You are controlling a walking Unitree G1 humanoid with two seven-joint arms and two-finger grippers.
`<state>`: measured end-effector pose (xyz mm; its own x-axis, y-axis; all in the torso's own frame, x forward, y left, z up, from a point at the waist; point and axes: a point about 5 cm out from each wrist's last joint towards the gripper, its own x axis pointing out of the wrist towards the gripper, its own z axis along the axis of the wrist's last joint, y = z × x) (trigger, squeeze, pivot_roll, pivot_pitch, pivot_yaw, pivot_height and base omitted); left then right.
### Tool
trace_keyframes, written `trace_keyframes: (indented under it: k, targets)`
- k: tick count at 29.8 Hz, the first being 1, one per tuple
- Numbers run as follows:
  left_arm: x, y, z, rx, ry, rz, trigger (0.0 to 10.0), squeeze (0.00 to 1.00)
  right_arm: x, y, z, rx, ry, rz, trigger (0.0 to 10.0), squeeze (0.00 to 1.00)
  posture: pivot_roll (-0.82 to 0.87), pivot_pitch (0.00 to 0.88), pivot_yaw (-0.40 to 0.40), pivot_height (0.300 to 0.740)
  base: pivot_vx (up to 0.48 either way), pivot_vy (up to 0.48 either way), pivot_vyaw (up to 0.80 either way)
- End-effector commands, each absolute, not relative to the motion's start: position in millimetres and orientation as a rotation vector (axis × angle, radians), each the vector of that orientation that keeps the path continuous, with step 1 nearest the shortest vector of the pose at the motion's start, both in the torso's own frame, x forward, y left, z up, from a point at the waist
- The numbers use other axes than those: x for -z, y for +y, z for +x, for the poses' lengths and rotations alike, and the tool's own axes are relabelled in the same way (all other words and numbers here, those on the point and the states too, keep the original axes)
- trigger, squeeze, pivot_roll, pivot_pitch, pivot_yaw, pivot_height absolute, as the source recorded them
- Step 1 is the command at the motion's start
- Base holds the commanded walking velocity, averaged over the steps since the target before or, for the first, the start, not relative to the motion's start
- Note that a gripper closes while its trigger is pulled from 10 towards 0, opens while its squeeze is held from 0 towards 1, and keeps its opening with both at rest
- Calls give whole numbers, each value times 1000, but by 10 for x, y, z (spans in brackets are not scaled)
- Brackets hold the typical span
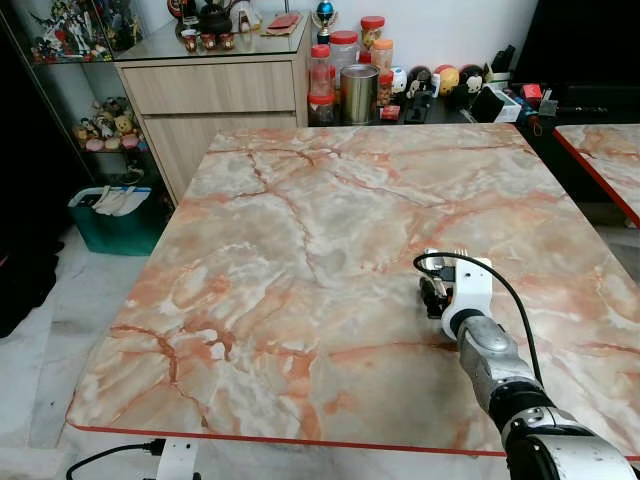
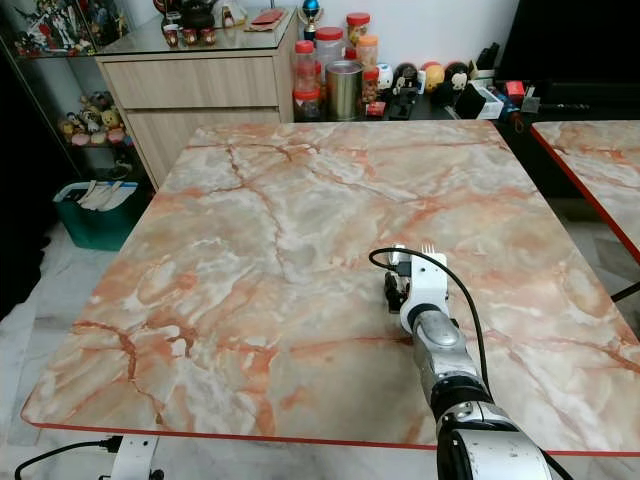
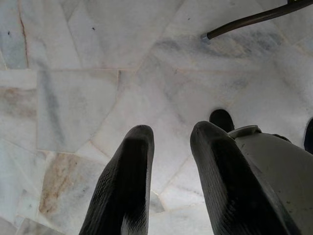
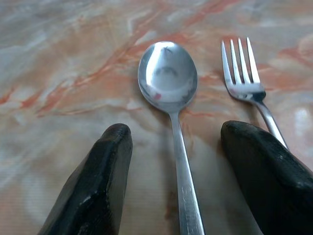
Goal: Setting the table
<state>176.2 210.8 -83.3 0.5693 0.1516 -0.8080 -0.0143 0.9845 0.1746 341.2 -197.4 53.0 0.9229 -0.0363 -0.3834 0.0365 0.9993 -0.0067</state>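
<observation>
Marble in peach and rust veins makes up the table on which the cutlery lies, toward the robot's right and nearer the front edge than the far one. A spoon rests bowl-up with its handle running back between the fingers of the right gripper, and a fork lies just beside it, roughly parallel, its handle passing under or close along one finger. The jaws stand apart, straddling the spoon handle without visibly pressing it — nothing is gripped. Both pieces look like thin polished steel: light, rigid, not fragile, but slick and lying flat on a hard glossy top, so they would likely skate or pivot if nudged. The handle, near its middle, seems the sensible place to pinch, across its narrow width; the bowl and tines offer poor purchase. With the fork so close, a closing finger could catch it too. Beyond the cutlery the tabletop is broad, level and red-rimmed at its front edge. At the far end stands a cluster of red-lidded jars and a metal tin, with a wooden drawer cabinet to their left. A second marble table sits off to the right. The left gripper hangs idle over the pale tiled floor, its fingers slightly parted and empty.
</observation>
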Motion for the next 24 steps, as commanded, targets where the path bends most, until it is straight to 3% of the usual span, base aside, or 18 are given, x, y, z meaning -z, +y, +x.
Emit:
trace_keyframes:
  k: [1, 6, 7, 8, 24]
  targets:
    - [844, 2161, 1723, -91, 985, 183, 10000, 0, -483, -1950, 3388, 35, 416, 26, 10000, 0, -41, 0, 59, 740, 0, 0, 0]
    - [848, 2152, 1719, -86, 989, 182, 10000, 0, -452, -1918, 3372, 10, 435, 14, 10000, 0, -41, 0, 59, 740, 0, 0, 0]
    - [850, 2148, 1718, -85, 991, 181, 10000, 0, -448, -1916, 3370, 9, 436, 12, 4431, 0, -41, 0, 59, 740, 0, 0, 0]
    - [850, 2148, 1717, -85, 991, 179, 10000, 0, -450, -1916, 3371, 10, 434, 15, 0, 0, -41, 0, 59, 740, 0, 0, 0]
    - [871, 2115, 1689, -69, 1010, 156, 10000, 0, -470, -1914, 3388, 8, 433, 3, 0, 0, -38, 0, 52, 740, 0, 0, 0]
